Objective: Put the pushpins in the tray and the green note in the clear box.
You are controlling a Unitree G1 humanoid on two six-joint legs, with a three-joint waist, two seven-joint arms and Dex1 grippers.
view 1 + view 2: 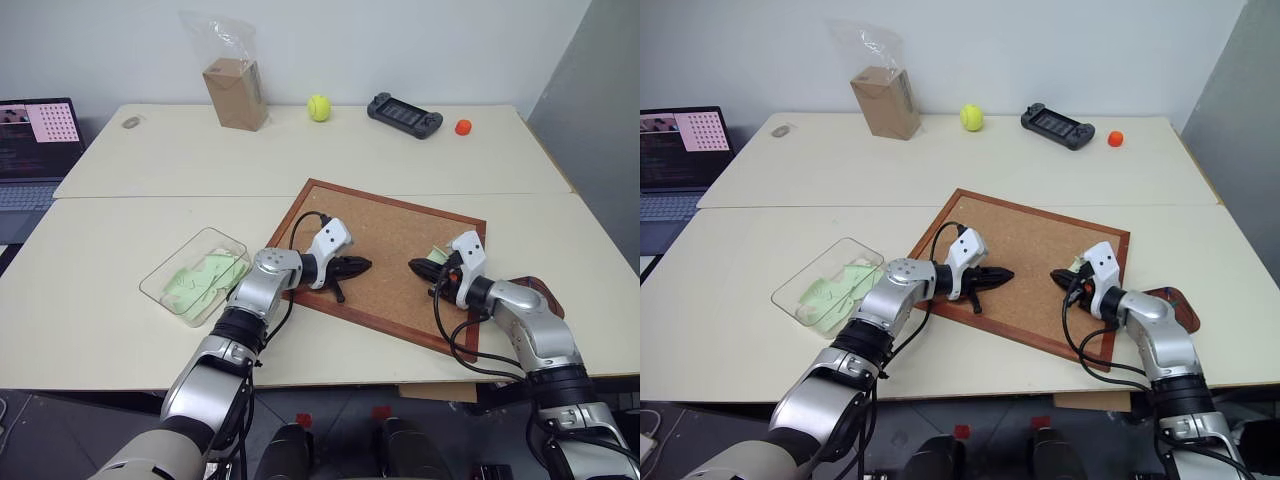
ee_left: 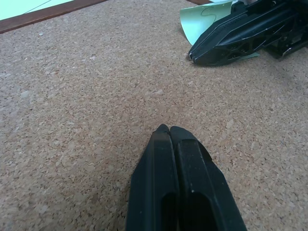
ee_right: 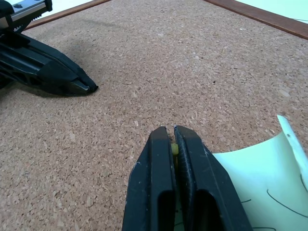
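Our right gripper [image 3: 173, 139] pinches a small yellow pushpin [image 3: 174, 150] at the green note's [image 3: 260, 178] nine-o'clock edge, left gripper [image 2: 169, 131] pressed together; we should pull straight out.

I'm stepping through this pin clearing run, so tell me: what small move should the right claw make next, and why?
Probably lift straight up off the corkboard. The right claw is shut with something small and yellowish pinched between its fingers, likely a pushpin, beside the green note lying there. The tray sits near that arm, just off the board's edge, so a short carry could follow.
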